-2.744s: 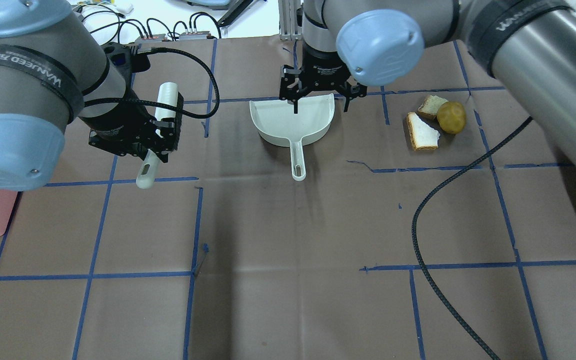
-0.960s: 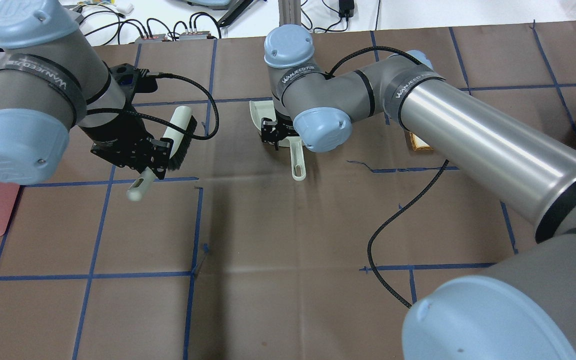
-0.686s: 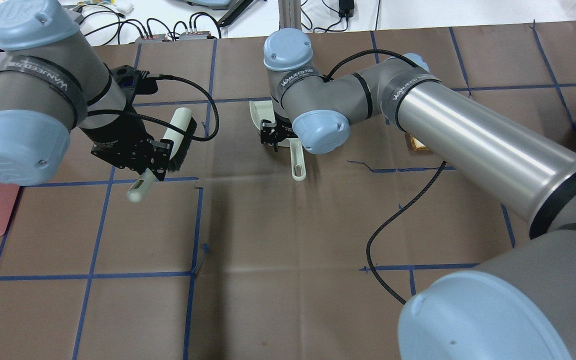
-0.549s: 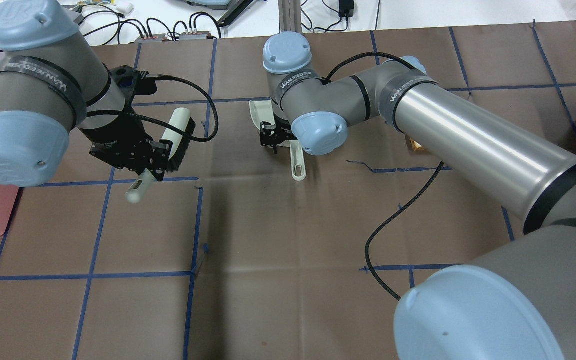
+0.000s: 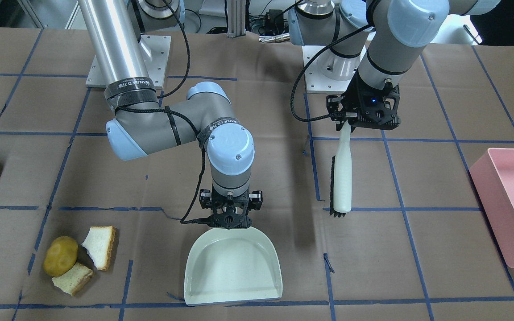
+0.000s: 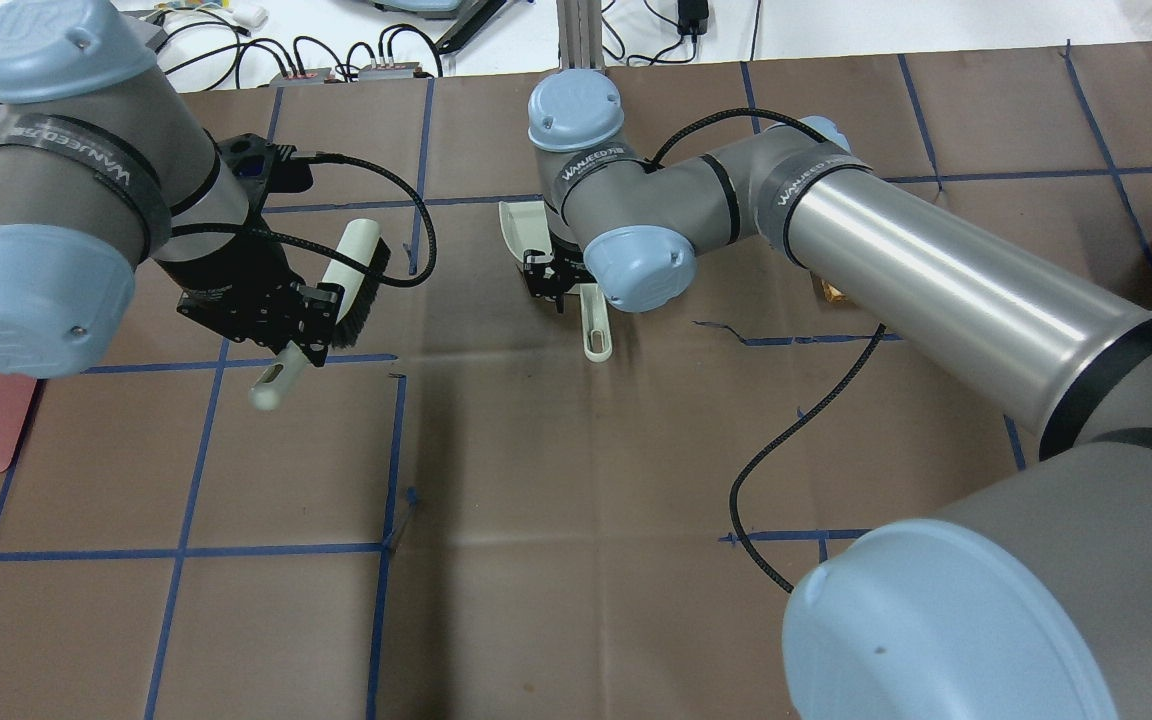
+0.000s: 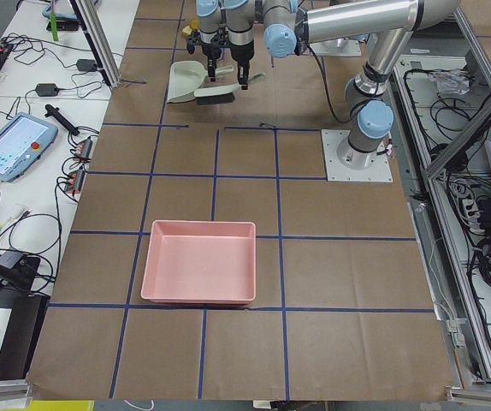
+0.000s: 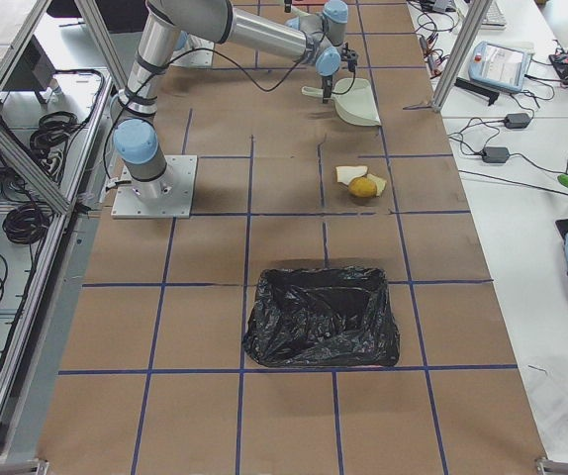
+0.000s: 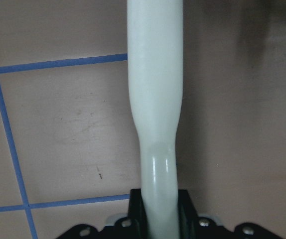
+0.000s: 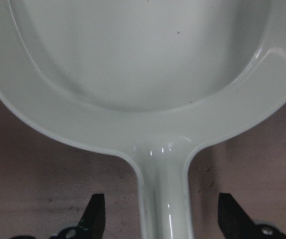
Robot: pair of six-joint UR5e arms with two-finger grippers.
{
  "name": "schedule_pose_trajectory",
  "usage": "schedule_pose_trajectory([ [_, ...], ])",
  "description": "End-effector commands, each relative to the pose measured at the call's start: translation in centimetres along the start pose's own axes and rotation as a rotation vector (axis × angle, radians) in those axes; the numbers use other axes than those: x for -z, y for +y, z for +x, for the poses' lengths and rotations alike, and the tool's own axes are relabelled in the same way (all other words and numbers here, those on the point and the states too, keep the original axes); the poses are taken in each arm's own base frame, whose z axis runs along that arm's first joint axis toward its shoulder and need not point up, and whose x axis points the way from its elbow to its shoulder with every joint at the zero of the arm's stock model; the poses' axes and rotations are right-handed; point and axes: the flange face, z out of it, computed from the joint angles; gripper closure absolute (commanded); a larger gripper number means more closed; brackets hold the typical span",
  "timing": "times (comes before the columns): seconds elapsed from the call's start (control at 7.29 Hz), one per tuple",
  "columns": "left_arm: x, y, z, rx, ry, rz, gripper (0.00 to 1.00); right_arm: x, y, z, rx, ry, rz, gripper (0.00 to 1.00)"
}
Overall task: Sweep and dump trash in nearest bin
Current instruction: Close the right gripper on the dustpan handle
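Note:
The trash, a yellow-brown potato (image 5: 60,255) and two bread pieces (image 5: 100,246) (image 5: 73,278), lies together on the brown table; the right arm hides most of it in the overhead view. My left gripper (image 5: 345,126) is shut on the thin handle of a white brush (image 5: 341,178) with black bristles, held above the table. A white dustpan (image 5: 232,267) lies flat. My right gripper (image 10: 163,204) stands open, its fingers (image 10: 94,216) straddling the dustpan handle (image 10: 165,199) near the pan without touching it.
A pink bin (image 5: 513,205) sits at the table's end on my left side, and a black-lined bin (image 8: 322,317) at the end on my right, closer to the trash (image 8: 361,183). A black cable (image 6: 796,430) hangs from the right arm.
The right arm has come almost straight down over the dustpan's handle base, still open. The left gripper with the brush has barely shifted.

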Motion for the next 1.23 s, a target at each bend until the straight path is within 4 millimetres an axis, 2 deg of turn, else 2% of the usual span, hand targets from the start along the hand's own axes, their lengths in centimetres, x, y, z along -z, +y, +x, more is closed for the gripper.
schedule_pose_trajectory([
  [0.0, -0.3, 0.2, 0.0, 0.000, 0.001, -0.008, 1.00, 0.2, -0.1, 0.2, -0.001, 0.000, 0.001, 0.27],
  [0.27, -0.3, 0.2, 0.0, 0.000, 0.001, -0.008, 1.00, 0.2, -0.1, 0.2, -0.002, 0.000, -0.004, 0.44],
  [0.55, -0.2, 0.2, 0.0, 0.000, 0.000, -0.005, 1.00, 0.6, -0.5, 0.6, -0.007, 0.000, 0.001, 0.71],
  [0.82, 0.1, 0.4, 0.1, -0.001, 0.001, 0.002, 1.00, 1.0, -0.5, 0.7, -0.002, -0.002, 0.005, 0.85],
  [1.1, 0.1, 0.4, 0.1, -0.013, -0.001, 0.003, 1.00, 2.0, -0.9, 0.9, -0.007, -0.007, 0.021, 0.89],
])
